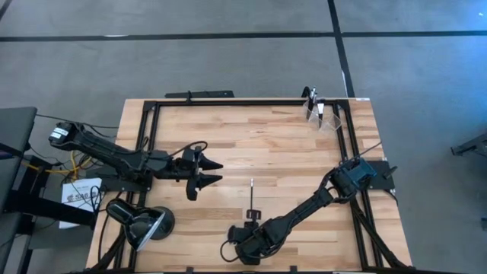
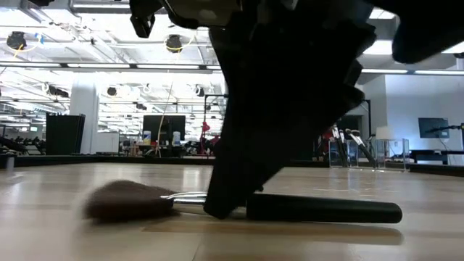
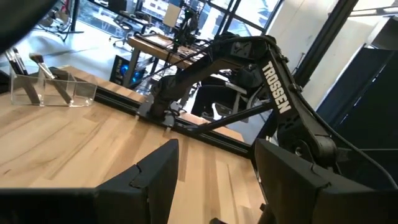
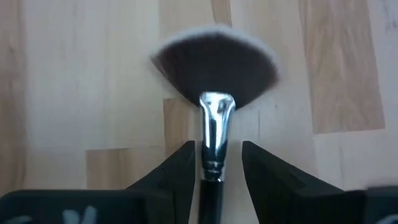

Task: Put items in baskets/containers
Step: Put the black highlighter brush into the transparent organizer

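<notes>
Noted on the light wooden tabletop (image 1: 266, 144): one large makeup brush with a black handle, silver ferrule and fluffy dark fan head (image 4: 214, 68), lying flat near the front edge, toward the middle. Right gripper (image 4: 216, 163) down at that brush, dark fingers (image 4: 177, 171) spread to either side of the ferrule, a gap showing between each finger and the metal; not clamped. In the low view, same brush (image 2: 319, 210) resting on the wood with a dark finger standing against its ferrule.

Observed at the far right corner: small clear plastic holder (image 1: 321, 114), upright, with several thin dark brushes (image 1: 310, 96) standing in it, well apart from the large brush.

Left gripper (image 1: 205, 173) above the table's left-middle, fingers spread wide, holding nothing. Black dome-shaped object (image 1: 144, 222) near the front left corner.
</notes>
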You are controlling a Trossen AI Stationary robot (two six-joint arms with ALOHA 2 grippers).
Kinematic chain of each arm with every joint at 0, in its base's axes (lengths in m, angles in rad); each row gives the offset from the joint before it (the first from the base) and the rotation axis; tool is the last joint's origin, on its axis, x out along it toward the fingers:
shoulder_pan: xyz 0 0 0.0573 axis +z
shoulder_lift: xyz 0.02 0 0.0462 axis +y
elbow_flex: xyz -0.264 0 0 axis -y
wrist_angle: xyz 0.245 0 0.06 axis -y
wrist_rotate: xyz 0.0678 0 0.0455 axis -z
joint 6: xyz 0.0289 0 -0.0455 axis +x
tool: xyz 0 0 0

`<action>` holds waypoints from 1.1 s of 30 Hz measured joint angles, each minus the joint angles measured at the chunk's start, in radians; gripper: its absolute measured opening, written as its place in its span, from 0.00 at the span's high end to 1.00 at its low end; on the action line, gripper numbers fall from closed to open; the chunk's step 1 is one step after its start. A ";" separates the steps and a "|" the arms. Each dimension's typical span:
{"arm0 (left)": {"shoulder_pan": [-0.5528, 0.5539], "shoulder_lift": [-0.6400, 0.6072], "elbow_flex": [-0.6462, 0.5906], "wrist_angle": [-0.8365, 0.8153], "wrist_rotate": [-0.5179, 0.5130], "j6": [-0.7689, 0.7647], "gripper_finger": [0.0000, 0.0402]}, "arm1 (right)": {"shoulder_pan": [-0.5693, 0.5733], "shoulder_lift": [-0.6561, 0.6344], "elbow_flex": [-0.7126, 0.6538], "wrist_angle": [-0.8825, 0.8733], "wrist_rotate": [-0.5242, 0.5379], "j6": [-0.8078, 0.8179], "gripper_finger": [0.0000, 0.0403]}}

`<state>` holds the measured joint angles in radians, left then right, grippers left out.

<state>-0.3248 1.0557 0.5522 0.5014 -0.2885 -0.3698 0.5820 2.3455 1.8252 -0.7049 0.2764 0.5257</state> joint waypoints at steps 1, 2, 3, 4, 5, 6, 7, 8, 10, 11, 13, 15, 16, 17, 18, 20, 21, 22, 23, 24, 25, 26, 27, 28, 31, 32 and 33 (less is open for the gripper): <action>0.000 0.000 0.000 0.000 0.000 0.004 0.48 | 0.000 0.000 -0.004 0.010 0.003 -0.001 0.70; 0.000 0.000 0.000 0.000 -0.004 0.005 0.48 | 0.000 -0.001 -0.014 0.028 0.009 -0.002 0.71; -0.001 0.000 -0.001 0.000 -0.012 0.004 0.48 | 0.001 -0.001 -0.022 0.035 0.015 -0.002 0.71; 0.000 0.000 -0.006 0.005 -0.019 0.002 0.48 | 0.001 -0.001 -0.023 0.038 0.019 -0.003 0.71; 0.000 0.000 -0.011 0.005 -0.027 -0.001 0.48 | 0.001 -0.001 -0.023 0.038 0.019 -0.003 0.71; 0.000 0.000 -0.017 0.004 -0.034 -0.002 0.48 | 0.001 -0.001 -0.023 0.038 0.018 -0.003 0.71; 0.000 0.000 -0.024 0.005 -0.044 -0.002 0.48 | 0.001 -0.001 -0.023 0.036 0.018 -0.003 0.71; 0.000 0.000 -0.029 0.006 -0.054 -0.002 0.48 | 0.001 -0.001 -0.023 0.034 0.017 -0.003 0.72; 0.000 0.000 -0.036 0.008 -0.067 -0.002 0.48 | 0.001 -0.001 -0.023 0.030 0.017 -0.003 0.72; 0.001 0.000 -0.040 0.014 -0.072 -0.003 0.48 | 0.001 -0.001 -0.023 0.030 0.017 -0.003 0.73; 0.001 0.000 -0.041 0.026 -0.075 -0.004 0.48 | 0.001 -0.001 -0.023 0.030 0.018 -0.003 0.74; 0.000 0.000 -0.041 0.049 -0.075 -0.005 0.48 | 0.001 -0.001 -0.025 0.030 0.018 -0.003 0.75; -0.002 0.000 -0.041 0.057 -0.075 -0.005 0.48 | 0.001 -0.002 -0.031 0.036 0.018 -0.002 0.76; -0.004 0.000 -0.041 0.062 -0.074 -0.005 0.48 | 0.001 -0.003 -0.037 0.042 0.018 -0.002 0.77; -0.005 0.000 -0.041 0.065 -0.074 -0.005 0.48 | 0.001 -0.005 -0.044 0.045 0.019 -0.002 0.78; -0.010 0.000 -0.041 0.072 -0.074 -0.005 0.48 | 0.001 -0.007 -0.058 0.048 0.020 -0.001 0.80; -0.011 0.000 -0.041 0.074 -0.074 -0.003 0.48 | 0.003 -0.008 -0.069 0.050 0.019 0.001 0.81; -0.011 0.000 -0.041 0.075 -0.074 -0.002 0.48 | 0.006 -0.009 -0.079 0.052 0.021 0.005 0.82; -0.011 0.000 -0.041 0.077 -0.074 -0.002 0.48 | 0.009 -0.010 -0.086 0.051 0.026 0.007 0.83; -0.011 0.000 -0.041 0.079 -0.074 -0.002 0.48 | 0.010 -0.010 -0.088 0.042 0.032 0.007 0.84; -0.010 0.000 -0.041 0.081 -0.074 -0.002 0.48 | 0.013 -0.010 -0.088 0.032 0.036 0.005 0.85; -0.010 0.000 -0.041 0.082 -0.074 -0.002 0.48 | 0.018 -0.010 -0.090 0.026 0.044 0.003 0.86; -0.010 0.000 -0.041 0.083 -0.074 -0.002 0.48 | 0.021 -0.009 -0.090 0.022 0.057 0.001 0.87; -0.010 0.000 -0.041 0.083 -0.074 -0.002 0.48 | 0.023 -0.008 -0.091 0.021 0.071 0.000 0.88; -0.010 0.000 -0.041 0.085 -0.074 -0.002 0.48 | 0.029 -0.009 -0.092 0.014 0.078 -0.002 0.89; -0.010 0.000 -0.041 0.086 -0.074 -0.002 0.48 | 0.029 -0.009 -0.092 0.013 0.078 -0.002 0.89; -0.010 0.000 -0.041 0.088 -0.074 -0.002 0.48 | 0.029 -0.008 -0.093 0.012 0.079 -0.002 0.89</action>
<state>-0.3351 1.0557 0.5114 0.5890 -0.3630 -0.3717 0.6112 2.3371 1.7324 -0.6926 0.3556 0.5233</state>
